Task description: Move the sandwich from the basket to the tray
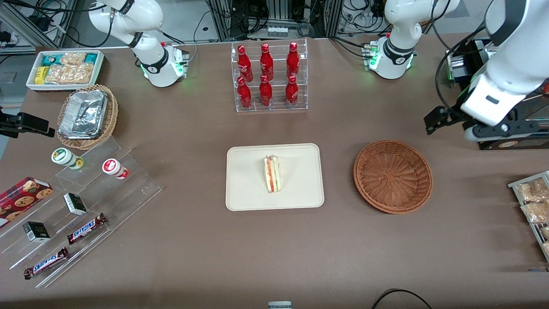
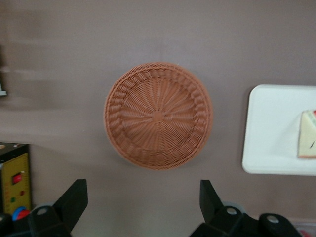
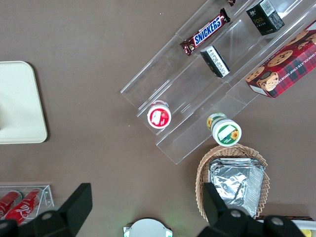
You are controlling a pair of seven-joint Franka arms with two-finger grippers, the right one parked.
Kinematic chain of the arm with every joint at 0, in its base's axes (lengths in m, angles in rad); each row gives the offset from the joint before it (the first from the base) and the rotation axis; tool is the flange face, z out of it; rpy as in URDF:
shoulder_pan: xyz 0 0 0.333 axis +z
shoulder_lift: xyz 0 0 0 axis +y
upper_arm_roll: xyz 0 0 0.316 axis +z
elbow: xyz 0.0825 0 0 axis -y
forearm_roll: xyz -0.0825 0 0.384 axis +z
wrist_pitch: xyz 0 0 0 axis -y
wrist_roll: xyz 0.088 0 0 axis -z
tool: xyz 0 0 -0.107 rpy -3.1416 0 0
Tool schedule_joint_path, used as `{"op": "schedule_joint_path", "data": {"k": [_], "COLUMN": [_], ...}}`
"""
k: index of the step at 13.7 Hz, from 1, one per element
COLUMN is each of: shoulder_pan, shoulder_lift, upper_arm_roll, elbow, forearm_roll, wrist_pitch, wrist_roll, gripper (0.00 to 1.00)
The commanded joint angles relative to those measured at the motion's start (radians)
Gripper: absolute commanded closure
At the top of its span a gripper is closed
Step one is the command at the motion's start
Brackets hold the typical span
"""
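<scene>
The sandwich (image 1: 272, 174) lies on the tray (image 1: 248, 189) in the middle of the front view, standing on its side with the red and green filling facing the camera's upper left. In the wrist view only its corner (image 2: 307, 140) shows, on the white tray (image 2: 271, 133). The basket (image 1: 392, 176) sits on the brown table (image 1: 193, 128) just beside the tray, toward the working arm's end, apart from it and with nothing in it (image 2: 158, 116).

The gripper (image 1: 433, 120) hangs above the table at the right edge of the front view, higher in the frame than the basket and well apart from the sandwich. Its two black fingers (image 2: 71, 202) are spread wide and hold nothing.

A clear rack of red bottles (image 1: 268, 77) stands in the upper middle of the front view, farther from the camera than the tray
</scene>
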Motion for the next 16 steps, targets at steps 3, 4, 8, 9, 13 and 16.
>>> {"op": "schedule_joint_path", "data": {"k": [3, 4, 8, 9, 13, 16], "shoulder_pan": [-0.022, -0.078, -0.220, -0.222, -0.222, -0.222], "shoulder_lift": [-0.162, -0.159, -0.069, -0.035, 0.080, 0.114], "upper_arm_roll": [0.097, 0.180, 0.345, 0.340, 0.307, 0.293], "elbow": [-0.164, -0.158, -0.048, -0.005, 0.145, 0.187], "forearm_roll": [-0.060, -0.060, -0.057, -0.051, 0.012, 0.043], "wrist_pitch": [-0.003, -0.003, -0.012, -0.012, -0.046, -0.053], "wrist_roll": [0.183, 0.205, 0.223, 0.220, 0.220, 0.220], "gripper": [0.00, 0.00, 0.00, 0.00, 0.00, 0.00]}}
